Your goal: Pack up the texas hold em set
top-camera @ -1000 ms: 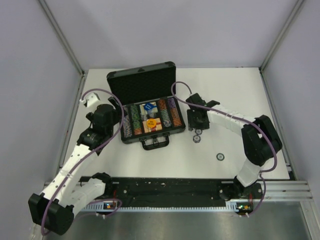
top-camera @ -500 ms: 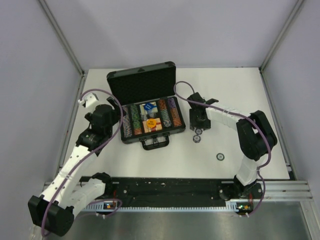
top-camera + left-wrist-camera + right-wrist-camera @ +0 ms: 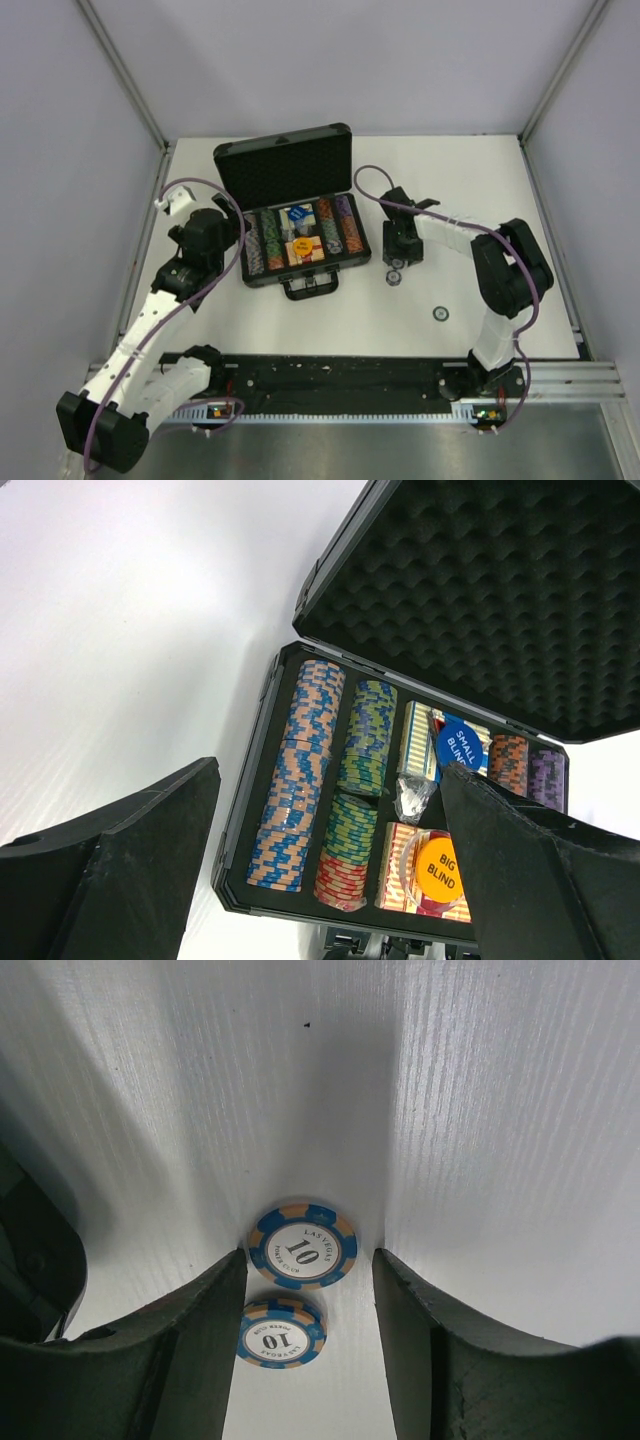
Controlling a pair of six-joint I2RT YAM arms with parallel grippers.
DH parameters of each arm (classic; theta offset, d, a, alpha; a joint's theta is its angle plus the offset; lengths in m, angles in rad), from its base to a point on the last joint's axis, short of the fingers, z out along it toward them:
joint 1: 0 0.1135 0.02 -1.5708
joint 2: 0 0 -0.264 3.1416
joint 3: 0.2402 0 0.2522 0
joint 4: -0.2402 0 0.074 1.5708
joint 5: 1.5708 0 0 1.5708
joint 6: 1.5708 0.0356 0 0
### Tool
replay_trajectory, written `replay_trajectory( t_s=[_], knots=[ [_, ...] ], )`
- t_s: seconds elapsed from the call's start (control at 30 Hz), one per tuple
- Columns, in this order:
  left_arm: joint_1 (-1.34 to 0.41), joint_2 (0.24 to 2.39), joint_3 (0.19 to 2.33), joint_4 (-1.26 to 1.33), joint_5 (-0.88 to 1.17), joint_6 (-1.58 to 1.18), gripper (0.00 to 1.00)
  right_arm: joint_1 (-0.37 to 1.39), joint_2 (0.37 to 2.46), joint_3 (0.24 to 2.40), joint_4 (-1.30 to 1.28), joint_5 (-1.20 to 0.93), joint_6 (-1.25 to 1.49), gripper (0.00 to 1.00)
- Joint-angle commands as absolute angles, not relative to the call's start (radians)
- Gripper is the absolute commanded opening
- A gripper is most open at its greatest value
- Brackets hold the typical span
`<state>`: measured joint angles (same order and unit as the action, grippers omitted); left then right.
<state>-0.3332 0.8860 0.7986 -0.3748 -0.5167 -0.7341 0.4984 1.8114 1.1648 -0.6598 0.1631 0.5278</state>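
**Right arm down over loose chips; left arm beside the open case.**

The black rectangular briefcase lies open at mid-table, toward the far edge, with multicoloured chip rows inside. The right arm reaches forward with its wrist pitched down. The right pincer is released and straddles a blue-and-orange "10" chip, with a second matching chip just beside it. The left arm extends along the case's left side. The left pincer is spread wide and grasps nothing.

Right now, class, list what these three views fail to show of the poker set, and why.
Top view: the loose chips on the table are too small to read.
Left wrist view: one of the left fingers covers the right-hand chip rows in the case.
Right wrist view: the right fingers hide the table beside the two chips; most of the case is out of frame.
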Motion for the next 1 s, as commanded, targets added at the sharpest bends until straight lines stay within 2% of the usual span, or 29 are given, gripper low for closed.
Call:
replay_trajectory(
  t_s=[0.0,0.37,0.97],
  knots=[
    [-0.325,0.871,0.811,-0.353,-0.526,-0.735,0.97,0.485,1.847,1.143,-0.641,0.178,0.532,0.52],
    [-0.321,0.865,0.808,-0.357,-0.522,-0.736,0.97,0.485,1.844,1.138,-0.626,0.187,0.528,0.35],
    [-0.319,0.873,0.81,-0.353,-0.494,-0.742,0.98,0.508,1.658,1.169,-0.722,0.114,0.508,0.35]
  ],
)
